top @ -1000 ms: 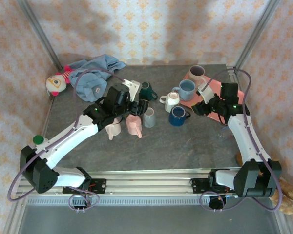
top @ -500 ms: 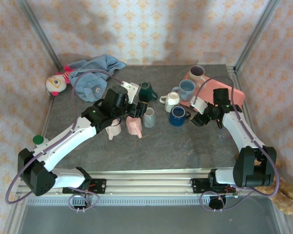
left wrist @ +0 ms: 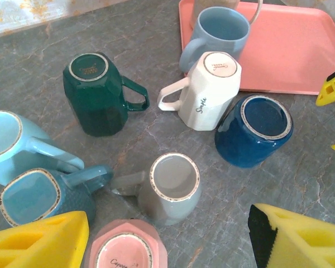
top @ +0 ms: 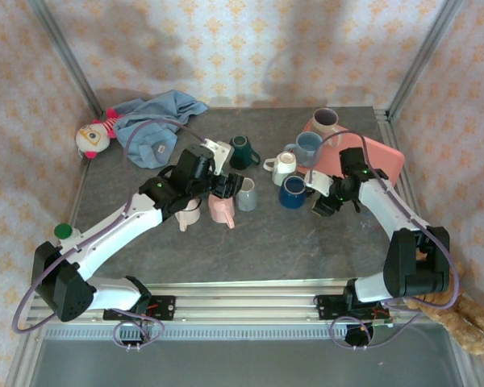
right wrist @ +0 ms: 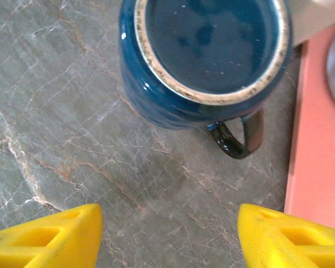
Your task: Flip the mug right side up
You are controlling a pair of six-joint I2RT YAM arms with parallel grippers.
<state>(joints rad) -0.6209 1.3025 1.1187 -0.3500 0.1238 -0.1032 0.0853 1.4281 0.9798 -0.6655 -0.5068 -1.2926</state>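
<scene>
On the grey stone table (top: 282, 242), the dark blue mug (right wrist: 204, 56) at the top of the right wrist view sits base-up and untouched. The right gripper (right wrist: 167, 223) hangs spread and empty below it, so the grasp and flip are not yet done.

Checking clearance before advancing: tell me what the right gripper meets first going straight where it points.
Probably the grey tabletop just short of the upturned dark blue mug; the right gripper is open, and depth is hard to judge.
</scene>
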